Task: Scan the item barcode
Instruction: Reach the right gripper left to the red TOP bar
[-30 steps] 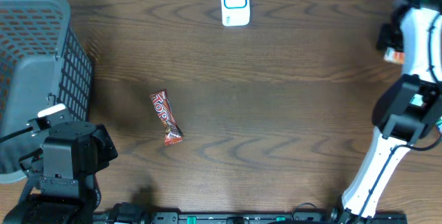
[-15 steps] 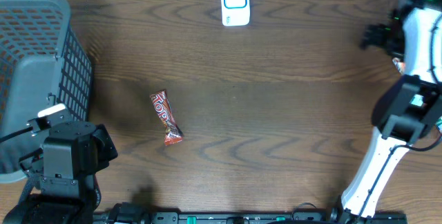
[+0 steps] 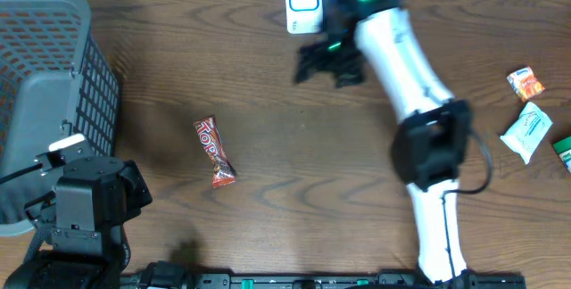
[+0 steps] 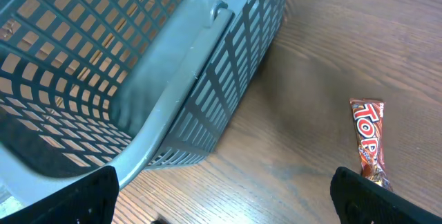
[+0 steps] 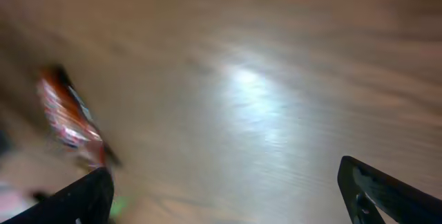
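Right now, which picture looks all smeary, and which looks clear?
Right wrist view: smeared all over, the candy bar just a red streak, a bright glare patch on the table. Overhead view: right gripper fuzzy. Left wrist view: sharp, the basket mesh crisp.

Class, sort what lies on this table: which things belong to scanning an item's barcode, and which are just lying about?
Job in hand (likely):
red TOP candy bar
white scanner with blue-edged screen

Just lying about, for now:
grey plastic mesh basket
orange snack packet
white sachet
green packet at the table's edge
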You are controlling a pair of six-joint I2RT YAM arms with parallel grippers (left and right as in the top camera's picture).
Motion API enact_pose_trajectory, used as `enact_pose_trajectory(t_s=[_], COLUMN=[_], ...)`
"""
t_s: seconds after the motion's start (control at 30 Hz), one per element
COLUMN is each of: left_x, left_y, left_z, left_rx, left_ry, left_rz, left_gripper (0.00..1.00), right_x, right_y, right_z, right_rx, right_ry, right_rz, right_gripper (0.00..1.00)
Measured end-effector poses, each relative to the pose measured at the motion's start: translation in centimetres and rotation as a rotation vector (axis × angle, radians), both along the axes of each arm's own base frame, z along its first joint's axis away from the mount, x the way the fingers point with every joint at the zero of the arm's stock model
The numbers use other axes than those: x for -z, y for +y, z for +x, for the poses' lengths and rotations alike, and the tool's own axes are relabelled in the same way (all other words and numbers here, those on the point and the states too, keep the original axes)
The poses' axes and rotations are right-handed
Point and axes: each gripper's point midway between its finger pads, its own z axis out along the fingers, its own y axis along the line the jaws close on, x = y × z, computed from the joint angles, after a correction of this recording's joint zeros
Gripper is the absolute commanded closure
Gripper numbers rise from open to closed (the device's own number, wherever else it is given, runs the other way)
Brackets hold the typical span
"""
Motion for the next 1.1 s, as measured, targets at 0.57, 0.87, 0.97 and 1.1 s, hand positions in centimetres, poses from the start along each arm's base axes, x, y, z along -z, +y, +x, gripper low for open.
enact_pose_trajectory(t_s=[0.57,0.87,0.97,1.1], left_x=[0.0,0.0,0.0,0.0], left_y=[0.0,0.0,0.0,0.0], left_z=[0.0,0.0,0.0,0.0], left_rx=[0.0,0.0,0.0,0.0], left_ry=[0.0,0.0,0.0,0.0], left_rz=[0.0,0.0,0.0,0.0], left_gripper=[0.02,0.02,0.02,0.02], right_x=[8.4,6.0,4.3,2.9], right_y=[9.9,14.3,15.8,17.8], right_z=[-9.5,-14.5,-13.7,-12.2], right_rx=[-0.494,-0.494,-0.448,-0.405], right_ry=[-0.259,-0.138,-0.169,-0.237], right_rz=[-0.408,-0.242,-0.184,-0.104], right_gripper=[0.01,0.01,0.01,0.01])
